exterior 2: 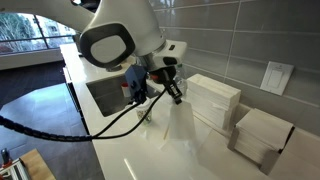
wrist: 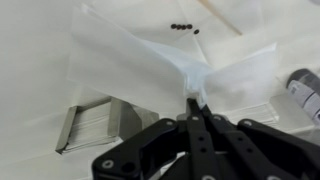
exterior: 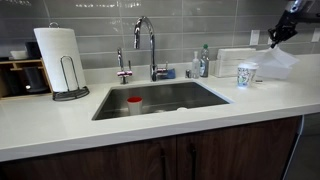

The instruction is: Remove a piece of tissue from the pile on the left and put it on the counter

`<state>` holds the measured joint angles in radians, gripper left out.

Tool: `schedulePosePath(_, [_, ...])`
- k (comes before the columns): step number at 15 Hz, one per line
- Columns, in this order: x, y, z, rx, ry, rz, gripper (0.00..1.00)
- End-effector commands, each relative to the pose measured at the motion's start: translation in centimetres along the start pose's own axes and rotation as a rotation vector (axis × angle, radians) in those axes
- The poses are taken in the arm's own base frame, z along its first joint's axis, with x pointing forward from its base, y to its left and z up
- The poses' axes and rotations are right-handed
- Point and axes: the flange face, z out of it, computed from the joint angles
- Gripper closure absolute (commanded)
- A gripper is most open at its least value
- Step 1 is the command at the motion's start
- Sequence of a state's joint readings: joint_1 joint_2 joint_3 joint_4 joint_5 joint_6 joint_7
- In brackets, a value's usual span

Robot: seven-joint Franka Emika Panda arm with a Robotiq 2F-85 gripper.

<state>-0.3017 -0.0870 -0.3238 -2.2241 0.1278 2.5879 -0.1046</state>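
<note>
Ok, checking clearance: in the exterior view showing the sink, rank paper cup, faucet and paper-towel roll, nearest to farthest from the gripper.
From the gripper, shut on the piece of tissue:
1. Paper cup, just below.
2. Faucet, behind the sink.
3. Paper-towel roll, far end of counter.

Gripper (exterior: 276, 40) tiny, blurred in an exterior view; arm (exterior: 296, 12) cropped at top. Wrist view crops dark object (wrist: 305, 90) at right.

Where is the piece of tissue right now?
In an exterior view the piece of tissue hangs from the shut hand at far right, above the counter beside the paper cup.
</note>
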Motion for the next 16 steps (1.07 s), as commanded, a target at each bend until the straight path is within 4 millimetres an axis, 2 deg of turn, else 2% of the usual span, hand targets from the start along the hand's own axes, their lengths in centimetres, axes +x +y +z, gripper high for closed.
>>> schedulePosePath(1, [0.5, 1.8, 3.4, -0.107, 0.038, 0.15, 1.0])
schedulePosePath(7, [1.3, 6.6, 6.9, -0.335, 0.083, 0.349, 1.0])
schedulePosePath(9, [1.3, 7.5, 8.2, -0.411, 0.068, 0.407, 1.0])
schedulePosePath(16, [0.8, 7.7, 14.7, -0.52, -0.028, 0.528, 1.0])
